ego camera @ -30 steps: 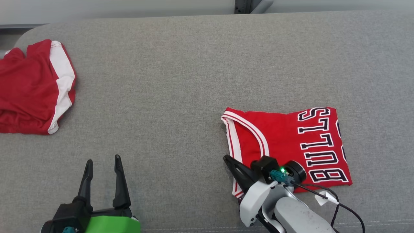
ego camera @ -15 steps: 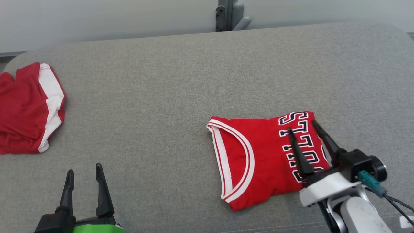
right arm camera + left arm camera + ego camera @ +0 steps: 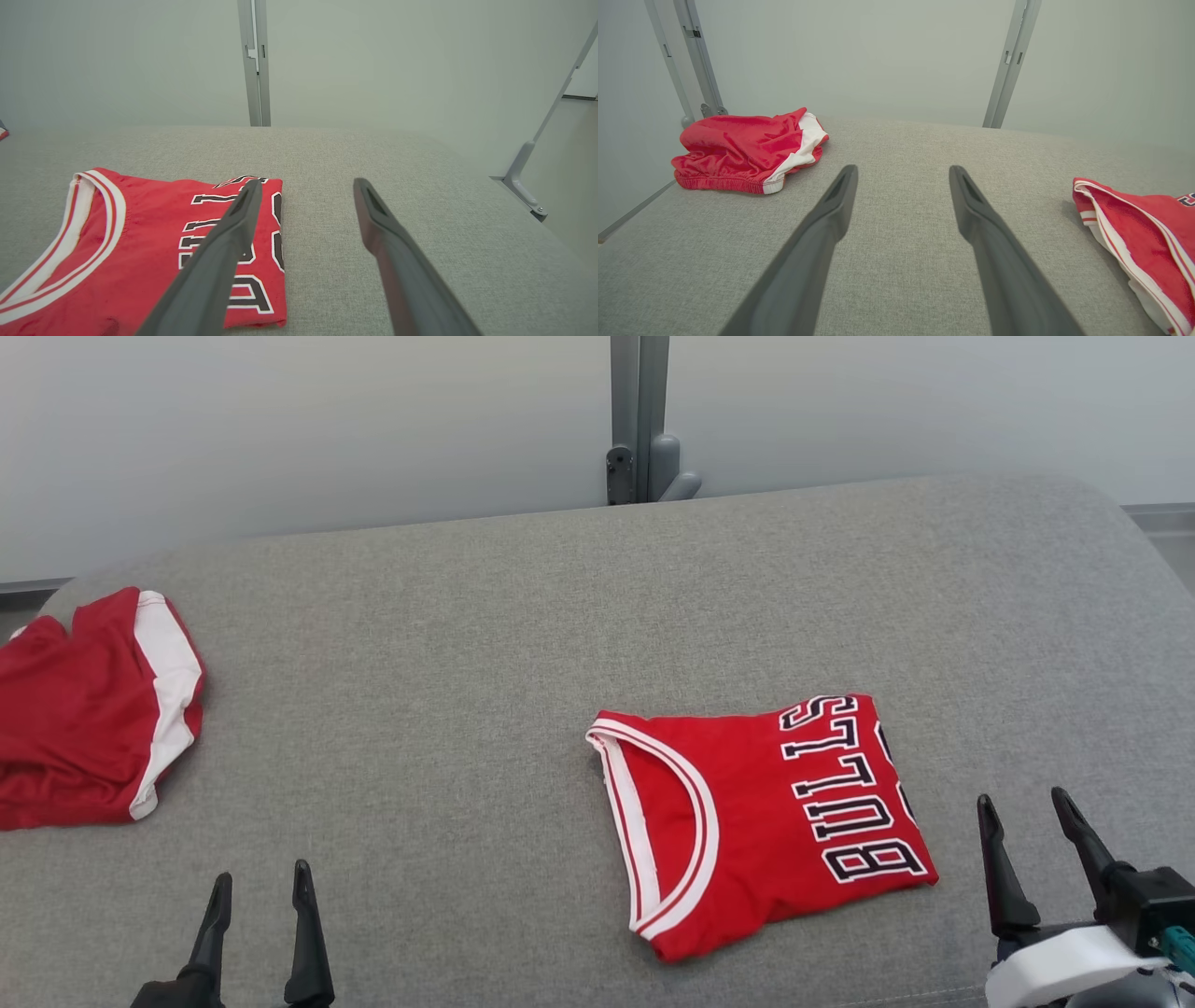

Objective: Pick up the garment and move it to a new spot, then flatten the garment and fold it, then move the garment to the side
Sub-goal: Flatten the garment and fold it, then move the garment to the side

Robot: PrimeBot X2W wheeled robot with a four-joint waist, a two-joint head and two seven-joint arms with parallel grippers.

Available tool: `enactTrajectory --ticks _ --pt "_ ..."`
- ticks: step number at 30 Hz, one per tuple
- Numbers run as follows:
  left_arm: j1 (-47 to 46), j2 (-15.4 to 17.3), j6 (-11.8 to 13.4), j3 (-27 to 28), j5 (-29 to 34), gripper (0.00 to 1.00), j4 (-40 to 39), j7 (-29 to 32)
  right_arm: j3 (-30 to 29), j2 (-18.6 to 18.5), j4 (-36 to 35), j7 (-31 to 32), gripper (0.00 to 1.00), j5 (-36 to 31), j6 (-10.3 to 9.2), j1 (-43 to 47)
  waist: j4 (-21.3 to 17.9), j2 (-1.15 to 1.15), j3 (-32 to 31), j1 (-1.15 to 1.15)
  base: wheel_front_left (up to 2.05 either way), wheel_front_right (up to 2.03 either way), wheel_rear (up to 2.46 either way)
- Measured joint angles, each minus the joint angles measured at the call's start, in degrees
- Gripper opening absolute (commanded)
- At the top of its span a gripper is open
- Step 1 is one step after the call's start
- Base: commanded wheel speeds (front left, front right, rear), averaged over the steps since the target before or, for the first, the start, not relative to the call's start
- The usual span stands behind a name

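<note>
A red jersey point(image 3: 747, 812) with white trim and black "BULLS" lettering lies folded flat on the grey padded table point(image 3: 523, 644), right of centre. The right wrist view shows the jersey point(image 3: 154, 242) at lower left, and its trimmed edge point(image 3: 1134, 233) shows at the right of the left wrist view. My right gripper point(image 3: 1022, 800) is open and empty, just right of the jersey near the front edge. My left gripper point(image 3: 262, 878) is open and empty at the lower left, well away from the jersey.
Red shorts with a white side stripe point(image 3: 93, 705) lie bunched at the table's left edge, also shown as shorts point(image 3: 747, 149) in the left wrist view. A grey metal post point(image 3: 639, 420) stands behind the table against a pale wall.
My right gripper has left the jersey's collar edge, swung over it and drawn back to its right. The camera has tilted up, so the whole scene sits lower in the picture.
</note>
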Motion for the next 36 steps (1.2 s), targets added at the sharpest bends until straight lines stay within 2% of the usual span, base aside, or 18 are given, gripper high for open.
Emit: enactTrajectory --ticks 6,14,24,28,30,36 --pt "0.07 0.0 -1.94 0.71 0.99 1.0 2.63 -0.08 -2.24 1.3 1.98 0.0 1.0 -0.3 0.0 2.3 0.93 0.0 -1.42 0.0 0.0 0.0 0.0" --pt "0.21 0.0 -3.09 0.87 1.2 1.0 3.34 -0.08 -2.47 2.42 2.12 0.0 1.0 -0.46 0.0 2.45 1.75 0.0 -2.32 0.0 0.0 0.0 0.0" --pt "0.44 0.0 -3.23 0.88 1.16 1.0 3.83 -0.08 -2.12 2.55 3.01 0.0 1.0 -0.21 0.0 2.38 1.92 0.0 -2.29 0.0 0.0 0.0 0.0" --pt "0.6 0.0 -3.07 0.53 0.93 1.0 3.94 -0.08 -0.56 2.43 4.55 0.2 1.0 3.54 0.0 -0.61 1.68 0.0 -1.69 0.0 0.0 0.0 0.0" --pt "0.61 0.0 -2.86 0.08 0.86 1.0 3.88 -0.08 0.91 0.29 5.03 4.22 1.0 5.73 0.0 -3.48 1.6 0.0 -1.34 0.0 0.0 0.0 0.0" --pt "0.21 0.0 -2.27 -1.77 0.3 1.0 3.75 -0.08 5.46 -8.55 7.2 24.85 1.0 11.81 0.0 -12.89 1.82 0.0 0.64 0.0 0.0 0.0 0.0"
